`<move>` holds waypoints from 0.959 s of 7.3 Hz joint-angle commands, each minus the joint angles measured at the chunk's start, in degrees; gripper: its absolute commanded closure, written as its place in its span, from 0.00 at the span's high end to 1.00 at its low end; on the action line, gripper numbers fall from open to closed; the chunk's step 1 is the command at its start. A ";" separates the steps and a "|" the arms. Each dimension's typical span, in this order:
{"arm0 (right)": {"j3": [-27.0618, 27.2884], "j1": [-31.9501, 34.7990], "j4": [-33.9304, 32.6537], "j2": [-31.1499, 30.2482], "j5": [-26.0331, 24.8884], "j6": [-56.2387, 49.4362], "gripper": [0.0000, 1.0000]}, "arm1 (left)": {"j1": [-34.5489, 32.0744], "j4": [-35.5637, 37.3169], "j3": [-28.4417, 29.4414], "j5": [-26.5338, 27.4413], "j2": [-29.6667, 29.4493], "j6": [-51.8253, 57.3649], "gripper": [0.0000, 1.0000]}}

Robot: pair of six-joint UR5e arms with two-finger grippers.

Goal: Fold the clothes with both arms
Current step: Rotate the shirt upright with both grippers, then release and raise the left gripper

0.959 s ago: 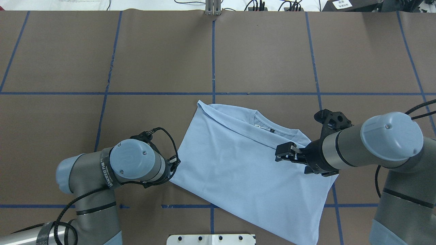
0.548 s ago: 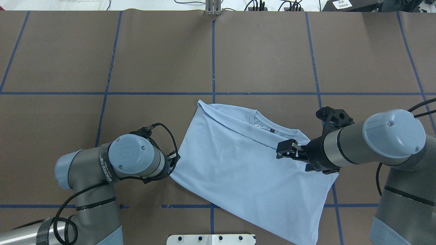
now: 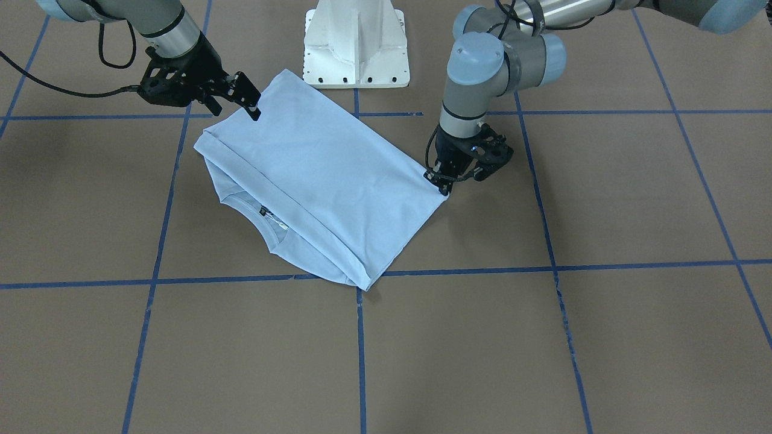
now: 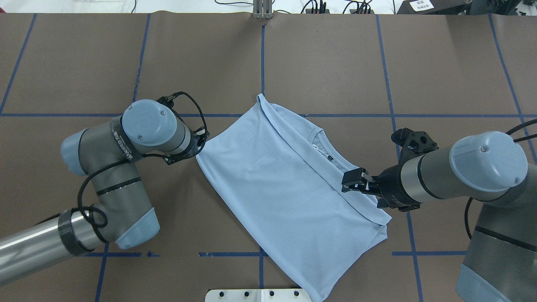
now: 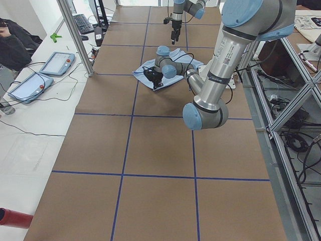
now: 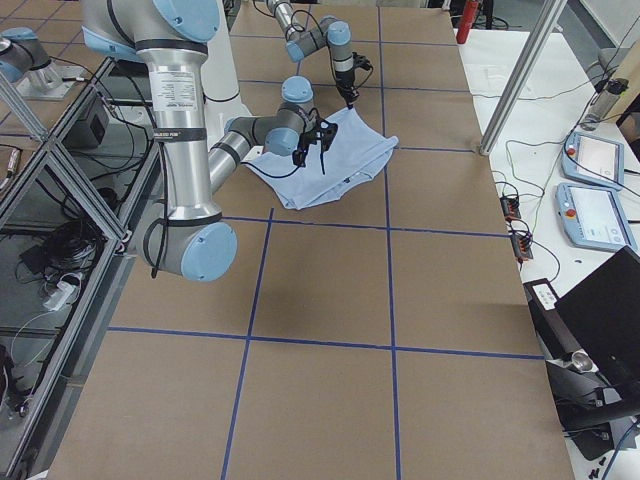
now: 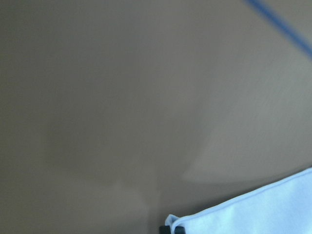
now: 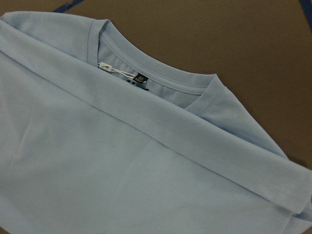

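Vs a second back: left gripper point(image 4: 201, 139) had moved toward the far side of the table, clamped on the T-shirt point(image 4: 285, 188) corner and dragging it along. The shirt had swung round with it. Its far fold tip now lay past the blue tape line point(image 4: 356, 115) it sat short of earlier, and the right-hand corner had pulled in off the tape. Right gripper point(image 4: 351, 180) had barely moved: it hung over the shirt just by the collar point(image 8: 161, 73), jaws apart, holding nothing.

Shirt lay folded, flat and diagonal on the brown table cover point(image 4: 335, 63), mid-table ahead of the white pedestal base point(image 3: 356, 42). The top layer stopped just short of the dark label point(image 8: 140, 79) and a small white tag point(image 8: 106, 67).

Around: cables point(image 4: 314, 6) along the far table edge, two tablets point(image 5: 56, 64) on the side bench, a person point(image 5: 12, 40) at that view's corner. All were well apart from the shirt.

Hard to see: left fingertips sat under the arm's own wrist in the overhead. Left wrist cam was blurred and showed only the pinched corner. Print was almost fully under the fold. Shirt's nearest corner was cut off by the overhead frame edge.
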 commanded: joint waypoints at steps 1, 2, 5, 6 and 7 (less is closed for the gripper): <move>-0.19 0.31 0.00 -0.04 -0.09 -0.07 1.00 | -6.05 -12.19 17.05 0.00 -6.89 5.83 0.00; -0.19 0.22 0.00 -0.04 -0.09 -0.07 1.00 | -7.73 -15.12 23.13 0.00 -11.01 9.34 0.00; -0.19 0.31 0.00 -0.04 -0.09 -0.07 1.00 | -8.63 -29.35 37.91 2.26 -19.81 14.81 0.00; -0.19 0.31 0.00 -0.04 -0.09 0.02 1.00 | -8.71 -31.30 40.57 3.76 -20.97 16.91 0.00; -0.19 0.14 0.00 -0.04 -0.09 0.02 1.00 | -9.41 -31.84 41.29 3.78 -20.98 17.54 0.00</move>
